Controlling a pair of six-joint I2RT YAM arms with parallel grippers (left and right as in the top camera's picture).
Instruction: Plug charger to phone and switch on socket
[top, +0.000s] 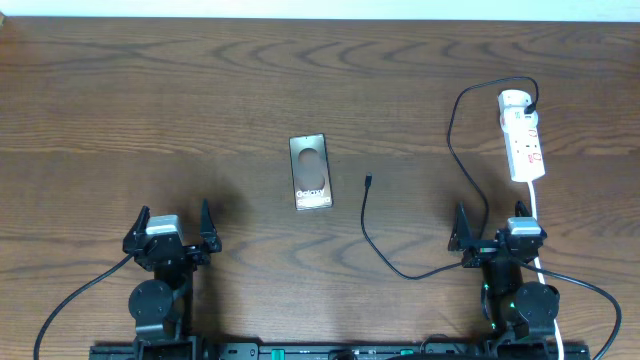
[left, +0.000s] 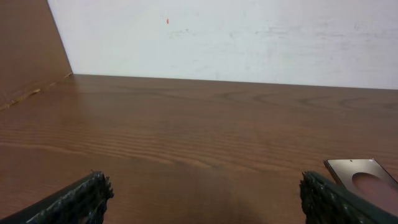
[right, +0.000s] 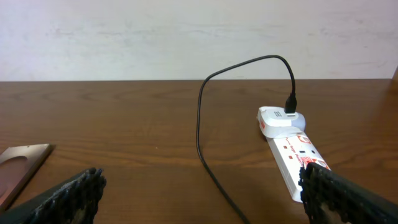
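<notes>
The phone (top: 311, 172) lies flat at the table's middle, pale metallic with a darker circle and "Galaxy" lettering; its corner shows in the left wrist view (left: 364, 177) and the right wrist view (right: 22, 163). The charger cable (top: 452, 130) runs from its plug (top: 528, 102) in the white socket strip (top: 523, 135) down and round to a loose connector tip (top: 368, 182) right of the phone. The cable (right: 202, 124) and socket (right: 289, 149) show in the right wrist view. My left gripper (top: 171, 228) is open and empty at front left. My right gripper (top: 497, 232) is open and empty, just below the socket.
The socket's white cord (top: 537, 205) runs down past my right arm. Thick black arm cables (top: 70, 300) trail at the front edge. A white wall (left: 224, 37) stands behind the table's far edge.
</notes>
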